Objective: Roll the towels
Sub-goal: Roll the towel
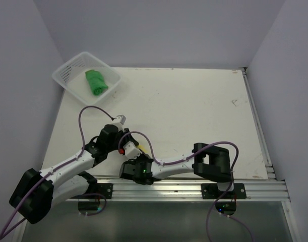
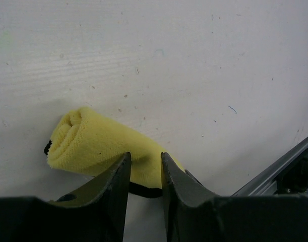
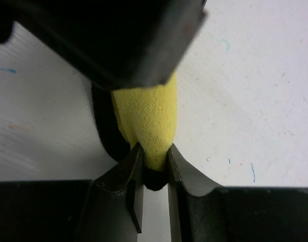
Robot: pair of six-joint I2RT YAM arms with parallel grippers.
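The yellow towel (image 2: 93, 146) lies rolled on the white table, with a strip of its black reverse showing under it. My left gripper (image 2: 144, 157) is part open over the near edge of the roll. My right gripper (image 3: 154, 150) is shut on one end of the same towel (image 3: 148, 121), and the left gripper's black body (image 3: 118, 40) hangs just beyond it. In the top view both grippers, left (image 1: 127, 145) and right (image 1: 137, 157), meet near the front edge, and only a sliver of yellow (image 1: 141, 149) shows. The green towel (image 1: 96, 81) lies rolled in the white basket.
The white mesh basket (image 1: 68, 74) stands at the table's back left corner. An aluminium rail (image 1: 194, 189) runs along the front edge, close behind the grippers; it also shows in the left wrist view (image 2: 280, 161). Walls enclose the table on the left, back and right.
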